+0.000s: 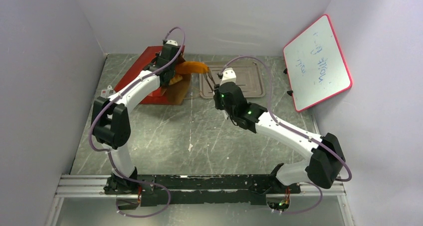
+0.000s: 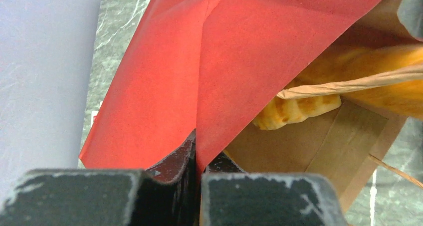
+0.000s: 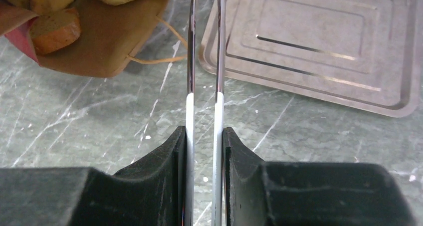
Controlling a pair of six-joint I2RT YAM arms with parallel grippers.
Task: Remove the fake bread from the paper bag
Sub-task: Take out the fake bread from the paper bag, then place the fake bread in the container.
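Note:
The red paper bag (image 1: 142,74) lies on its side at the back left, its brown-lined mouth toward the right. My left gripper (image 1: 167,71) is shut on the bag's red wall (image 2: 239,61) at the mouth; in its wrist view the fingers (image 2: 174,158) pinch that edge. A golden roll (image 2: 294,109) and a brown piece (image 3: 55,31) lie inside the mouth. My right gripper (image 1: 219,89) is shut on thin metal tongs (image 3: 190,61). In the top view the tongs reach the orange crescent (image 1: 192,67), held partway out of the bag's mouth. The tong tips are out of the right wrist view.
A flat silver metal tray (image 1: 249,86) lies right of the bag, also in the right wrist view (image 3: 324,51). A red-framed whiteboard (image 1: 317,61) leans on the right wall. Grey walls close in the left, back and right.

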